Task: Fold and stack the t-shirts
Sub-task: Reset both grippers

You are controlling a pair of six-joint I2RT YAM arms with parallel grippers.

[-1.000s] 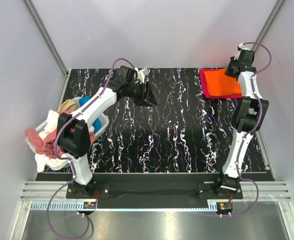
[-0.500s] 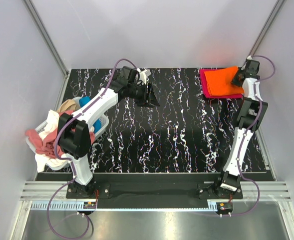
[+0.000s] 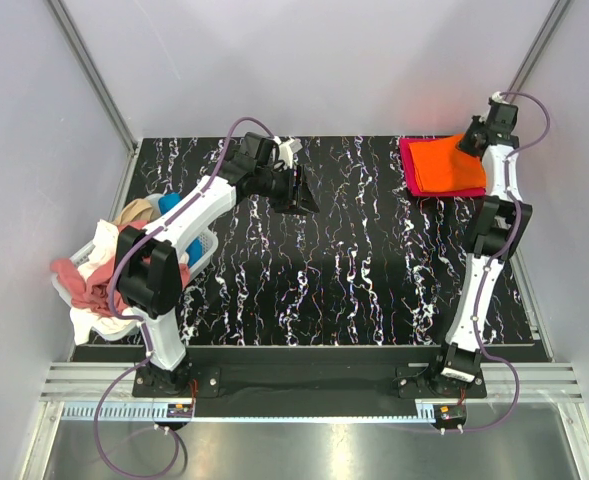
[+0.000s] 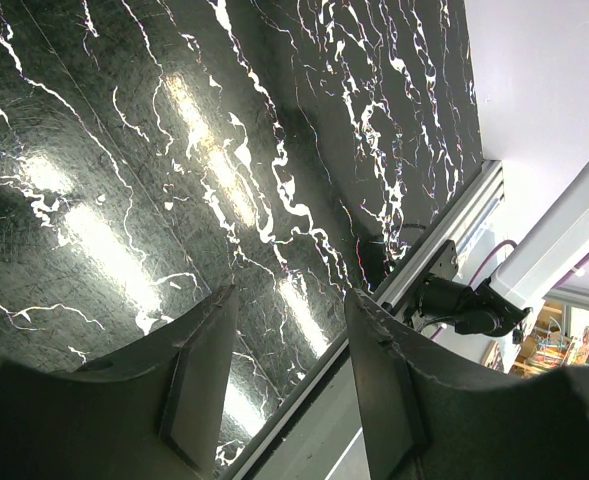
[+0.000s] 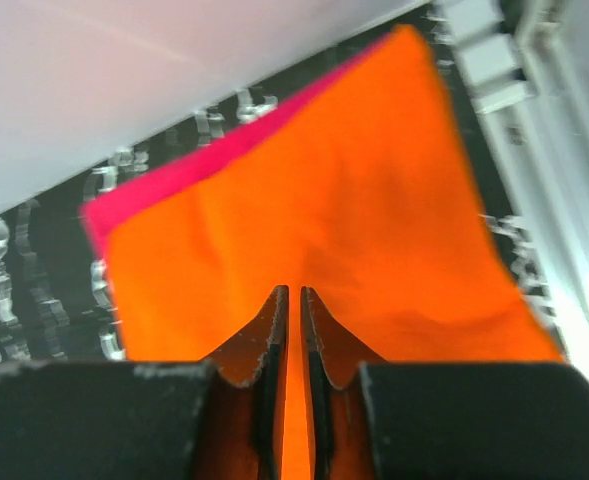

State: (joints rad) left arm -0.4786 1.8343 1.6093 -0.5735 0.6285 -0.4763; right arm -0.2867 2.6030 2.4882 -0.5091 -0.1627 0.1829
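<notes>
A folded bright orange t-shirt lies on a folded crimson-pink t-shirt at the table's back right. My right gripper hovers over the orange shirt's right back corner, jaws nearly closed with nothing seen between them. In the right wrist view the orange shirt fills the frame under the gripper, and the pink shirt shows along its far edge. My left gripper is open and empty above the table's back middle-left, as the left wrist view also shows. Rose-red, white, tan and blue shirts lie bunched in the basket.
The white plastic basket sits at the table's left edge, with cloth hanging over its side. The black marbled table is bounded by purple walls and metal frame posts. The front rail shows in the left wrist view.
My right gripper swung out to the right over the stack's corner and has come back left and toward the wall. My left arm barely moved.
</notes>
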